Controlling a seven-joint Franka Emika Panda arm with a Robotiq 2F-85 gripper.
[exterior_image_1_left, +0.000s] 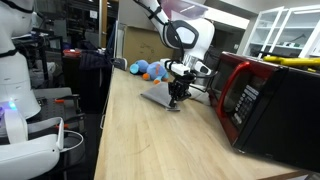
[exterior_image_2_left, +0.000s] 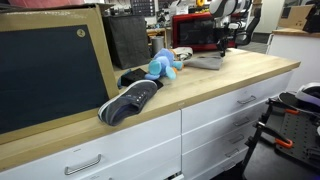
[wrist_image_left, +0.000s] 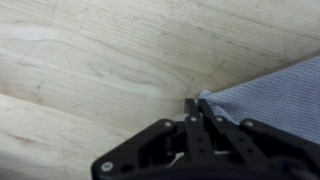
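A grey cloth (wrist_image_left: 270, 95) lies flat on the light wooden table (wrist_image_left: 90, 70). My gripper (wrist_image_left: 192, 106) is down at the cloth's corner, its fingers shut together and pinching that corner. In both exterior views the gripper (exterior_image_1_left: 177, 99) (exterior_image_2_left: 222, 50) stands at the table surface at the edge of the cloth (exterior_image_1_left: 158, 97) (exterior_image_2_left: 205, 62), in front of a red and black microwave (exterior_image_1_left: 250, 100).
A blue plush toy (exterior_image_1_left: 150, 70) (exterior_image_2_left: 160, 65) lies on the table beyond the cloth. A dark shoe (exterior_image_2_left: 130, 100) lies near a black board (exterior_image_2_left: 50, 65). The microwave (exterior_image_2_left: 195, 33) stands close beside the arm. A white robot (exterior_image_1_left: 15, 75) stands beside the table.
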